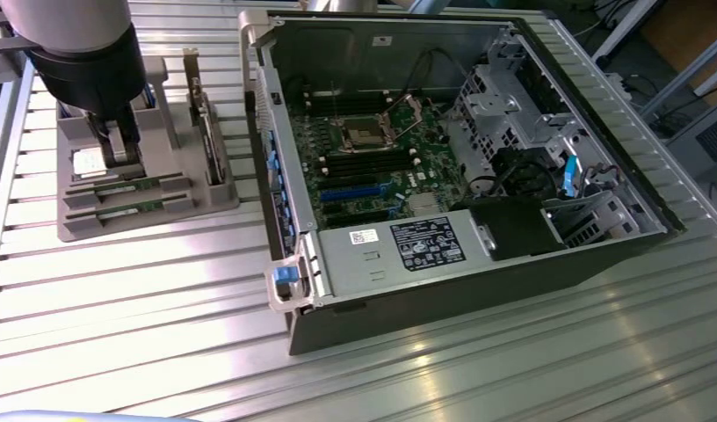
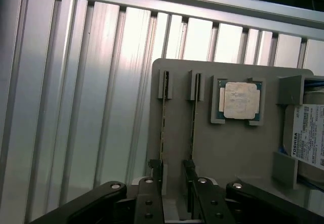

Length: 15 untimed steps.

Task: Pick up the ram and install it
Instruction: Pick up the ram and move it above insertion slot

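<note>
Currently hand (image 2: 173, 171) is hanging partly open over the tray (image 2: 228, 153), just above the ends of both rams (image 2: 163, 125) standing on edge, gripping nothing. CPU (image 2: 241, 100) is sitting beside them.

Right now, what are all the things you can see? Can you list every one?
ram: two, green, standing on edge in side-by-side slots of the tray
processor: one, silver, in a pocket of the tray
hard drive: one, silver with a white label, in the tray past the processor
tray: one, grey, on the table at the exterior view's left
case: one, black, open, on the table at the exterior view's middle and right
motherboard: one, green, inside the case
table: one, silver slats, under everything
arm: one, grey and black, above the tray
gripper: one, black, open, just over the tray by the ram
</note>
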### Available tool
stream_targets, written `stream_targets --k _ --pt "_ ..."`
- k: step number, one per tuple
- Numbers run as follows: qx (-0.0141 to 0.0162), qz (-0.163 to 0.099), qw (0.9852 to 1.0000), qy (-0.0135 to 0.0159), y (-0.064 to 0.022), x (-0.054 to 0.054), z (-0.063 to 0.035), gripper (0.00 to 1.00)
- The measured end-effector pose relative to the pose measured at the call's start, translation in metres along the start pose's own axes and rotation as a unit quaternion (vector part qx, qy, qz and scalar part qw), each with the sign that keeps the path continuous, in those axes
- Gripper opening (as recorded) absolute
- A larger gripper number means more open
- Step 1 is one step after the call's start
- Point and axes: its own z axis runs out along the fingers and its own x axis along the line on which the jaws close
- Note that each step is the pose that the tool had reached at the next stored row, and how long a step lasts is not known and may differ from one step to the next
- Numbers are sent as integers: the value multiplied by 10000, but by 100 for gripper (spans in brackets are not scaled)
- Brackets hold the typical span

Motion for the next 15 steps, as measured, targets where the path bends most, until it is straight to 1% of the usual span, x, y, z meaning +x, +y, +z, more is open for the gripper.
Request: stream_targets --k 1,3,15 --pt "-5 -136 9999 7 0 0 3 30" --pt "-12 -286 9996 14 1 0 4 30" --pt "-13 -329 9995 16 0 1 25 30"
